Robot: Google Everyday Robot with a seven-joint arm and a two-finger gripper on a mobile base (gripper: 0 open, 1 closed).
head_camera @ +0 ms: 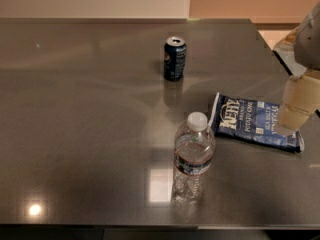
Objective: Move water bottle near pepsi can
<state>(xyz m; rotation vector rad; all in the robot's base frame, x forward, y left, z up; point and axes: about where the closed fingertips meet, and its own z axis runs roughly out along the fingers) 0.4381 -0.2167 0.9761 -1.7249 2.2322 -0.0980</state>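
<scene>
The water bottle (193,157) stands upright near the table's front edge, clear and ribbed, with a white cap and a dark label band. The pepsi can (175,58) stands upright at the back middle of the table, dark blue with a silver top, well behind the bottle. My gripper (298,105) hangs at the right edge of the camera view, over the right end of the chip bag. It is to the right of the bottle, apart from it, and holds nothing that I can see.
A flat blue chip bag (255,122) lies right of the bottle, between it and the gripper. The grey reflective table (80,114) ends at a front edge just below the bottle and a right edge behind the gripper.
</scene>
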